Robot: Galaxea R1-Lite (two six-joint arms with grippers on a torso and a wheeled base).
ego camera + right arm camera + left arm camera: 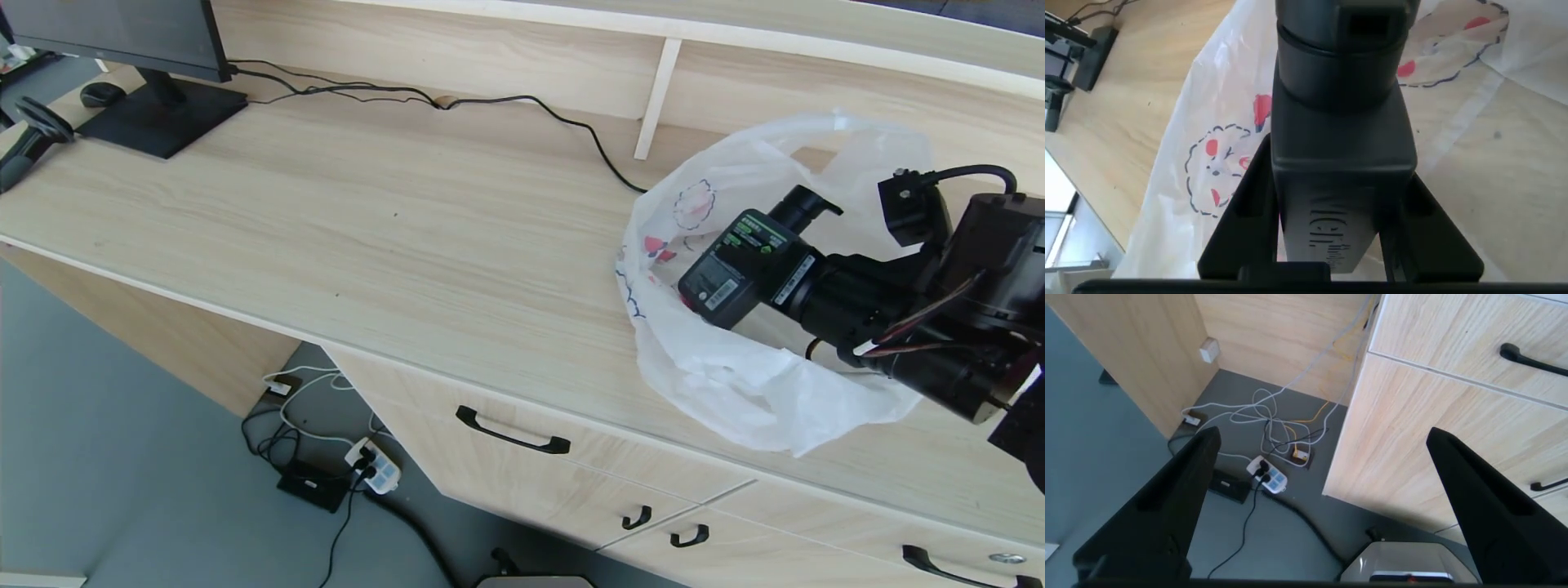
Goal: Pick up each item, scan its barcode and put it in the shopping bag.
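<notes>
Black fingers of left gripper (1327, 514) spread wide, holding nothing, low beside drawer fronts (1470, 384) above floor power strip (1268, 475). Farther up, right gripper (804, 286) pinching dark bottle (739, 269), held sideways at mouth of white shopping bag (735, 384) on wooden counter (367, 220). Beyond, monitor (122, 28).

I see a black bottle (739, 269) with a green label and white barcode sticker, a milky white bag (735, 384) printed with red and blue doodles, a pale wood-grain counter (367, 212) and black drawer handles (512, 433).
</notes>
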